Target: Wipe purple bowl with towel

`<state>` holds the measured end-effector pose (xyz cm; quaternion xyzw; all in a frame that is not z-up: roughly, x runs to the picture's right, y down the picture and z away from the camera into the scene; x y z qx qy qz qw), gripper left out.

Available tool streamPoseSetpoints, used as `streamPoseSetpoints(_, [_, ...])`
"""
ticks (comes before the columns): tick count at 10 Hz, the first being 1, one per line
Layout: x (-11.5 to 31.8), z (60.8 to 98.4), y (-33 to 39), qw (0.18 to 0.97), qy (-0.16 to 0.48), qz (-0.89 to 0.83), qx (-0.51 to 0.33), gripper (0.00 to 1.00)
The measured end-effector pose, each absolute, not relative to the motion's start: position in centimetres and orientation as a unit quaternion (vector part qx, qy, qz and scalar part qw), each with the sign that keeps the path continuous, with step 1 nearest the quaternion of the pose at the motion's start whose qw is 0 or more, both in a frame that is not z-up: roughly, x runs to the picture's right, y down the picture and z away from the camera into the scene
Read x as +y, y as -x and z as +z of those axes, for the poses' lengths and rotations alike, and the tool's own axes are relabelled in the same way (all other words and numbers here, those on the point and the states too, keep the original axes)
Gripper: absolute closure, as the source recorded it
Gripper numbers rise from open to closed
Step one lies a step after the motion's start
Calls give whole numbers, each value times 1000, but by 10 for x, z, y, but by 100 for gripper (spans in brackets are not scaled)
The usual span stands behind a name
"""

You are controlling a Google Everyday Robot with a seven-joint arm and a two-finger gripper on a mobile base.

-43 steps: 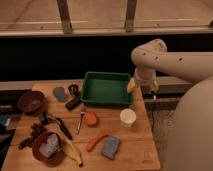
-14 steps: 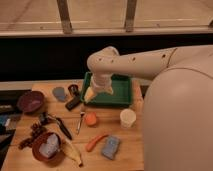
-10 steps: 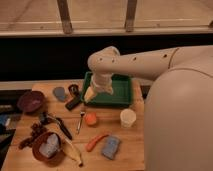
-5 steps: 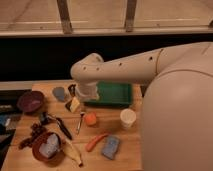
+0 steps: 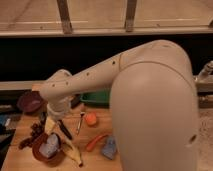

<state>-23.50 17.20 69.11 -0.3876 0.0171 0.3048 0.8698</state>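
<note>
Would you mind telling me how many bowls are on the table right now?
2. The purple bowl sits at the left edge of the table; the orange-red bowl is at the front left, beneath the gripper. The arm may hide others.

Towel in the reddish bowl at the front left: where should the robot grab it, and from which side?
Probably best from straight above, pinching a raised fold near the middle of the towel. It lies crumpled inside the orange-red bowl, whose rim blocks any sideways approach, and the folds give the fingers something to close on. The gripper hangs open just above the bowl's far edge, holding nothing.
</note>
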Motion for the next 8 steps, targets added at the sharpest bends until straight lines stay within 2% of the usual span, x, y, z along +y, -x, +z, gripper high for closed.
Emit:
streamPoseSetpoints(5, [173, 693, 223, 867, 391, 309, 18, 22])
streamPoseSetpoints(8, [202, 690, 236, 864, 414, 286, 15, 22])
